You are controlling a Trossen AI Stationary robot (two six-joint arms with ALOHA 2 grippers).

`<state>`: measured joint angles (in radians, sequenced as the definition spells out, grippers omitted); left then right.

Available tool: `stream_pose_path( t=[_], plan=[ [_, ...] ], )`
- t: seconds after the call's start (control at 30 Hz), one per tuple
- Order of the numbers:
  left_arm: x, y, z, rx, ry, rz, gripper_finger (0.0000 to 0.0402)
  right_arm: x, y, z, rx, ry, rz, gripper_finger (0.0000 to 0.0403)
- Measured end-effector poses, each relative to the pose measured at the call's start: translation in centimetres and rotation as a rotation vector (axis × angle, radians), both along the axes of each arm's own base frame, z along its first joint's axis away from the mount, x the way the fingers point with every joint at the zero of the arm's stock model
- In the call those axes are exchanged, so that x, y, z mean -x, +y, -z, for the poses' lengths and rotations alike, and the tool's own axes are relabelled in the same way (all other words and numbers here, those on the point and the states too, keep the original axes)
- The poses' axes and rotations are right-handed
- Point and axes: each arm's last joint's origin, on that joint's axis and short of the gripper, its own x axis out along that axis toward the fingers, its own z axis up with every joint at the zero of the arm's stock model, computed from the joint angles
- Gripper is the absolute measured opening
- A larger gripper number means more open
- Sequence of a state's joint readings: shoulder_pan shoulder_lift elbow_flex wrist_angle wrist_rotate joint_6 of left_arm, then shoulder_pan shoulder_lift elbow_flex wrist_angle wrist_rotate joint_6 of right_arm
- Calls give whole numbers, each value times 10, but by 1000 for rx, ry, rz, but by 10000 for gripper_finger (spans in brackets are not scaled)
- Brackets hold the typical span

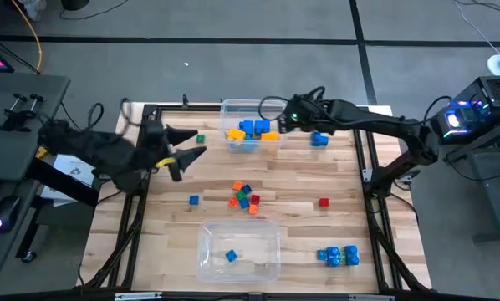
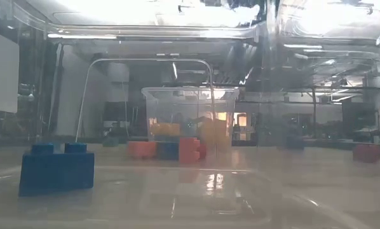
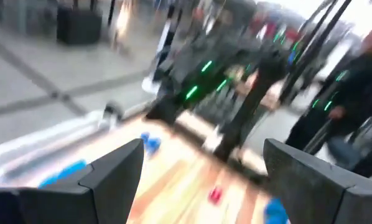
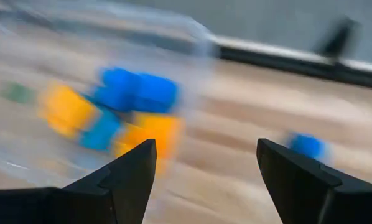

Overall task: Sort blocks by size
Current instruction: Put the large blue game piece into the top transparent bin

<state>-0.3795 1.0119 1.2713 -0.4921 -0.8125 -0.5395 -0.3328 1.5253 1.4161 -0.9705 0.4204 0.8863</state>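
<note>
The far clear bin [image 1: 250, 125] holds larger blue and yellow blocks [image 4: 133, 93]. My right gripper [image 1: 283, 122] hovers at that bin's right end, open and empty [image 4: 206, 146]. One blue block [image 1: 319, 140] lies on the table just right of it. My left gripper [image 1: 198, 145] is open and empty [image 3: 203, 149] at the table's left, next to a tiny green cube [image 1: 201, 139]. The near clear bin [image 1: 237, 249] holds one blue block [image 2: 56, 168]. A cluster of tiny cubes [image 1: 244, 197] lies mid-table.
A tiny blue cube [image 1: 194, 200] and a red cube [image 1: 323, 202] lie loose on the wood. Several larger blue blocks [image 1: 338, 255] sit at the near right. A dark frame [image 1: 141, 192] runs along the table's edges. A person [image 3: 360, 93] stands beyond the table.
</note>
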Motion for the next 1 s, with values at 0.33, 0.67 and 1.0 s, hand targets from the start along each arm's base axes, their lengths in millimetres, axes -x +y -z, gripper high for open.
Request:
stream_pose_path(
  t=[0.33,0.67,1.0],
  plan=[
    [-16,51,38,134,328,-27,317,45,-28,76,-294,171,118,275],
    [-37,60,91,223,247,-90,317,82,-69,125,-258,161,142,275],
    [-45,67,120,335,102,-144,317,90,-86,135,-240,146,109,275]
  ],
)
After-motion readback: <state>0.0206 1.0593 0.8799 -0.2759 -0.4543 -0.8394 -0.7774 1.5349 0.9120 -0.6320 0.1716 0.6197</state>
